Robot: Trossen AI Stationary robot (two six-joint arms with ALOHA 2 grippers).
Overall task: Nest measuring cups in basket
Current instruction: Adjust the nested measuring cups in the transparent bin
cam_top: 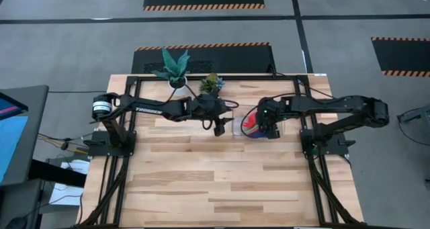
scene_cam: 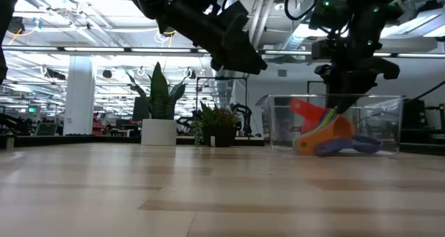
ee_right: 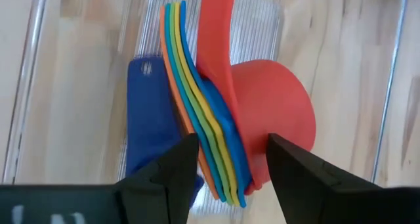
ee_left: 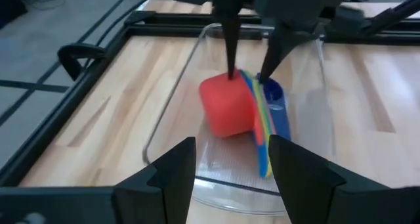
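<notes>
Right gripper hangs open, fingertips straddling the nested measuring cups on their side in the basket; stack directly below, handles fanned along the gap. Left gripper open, just left of basket, farther off.
</notes>
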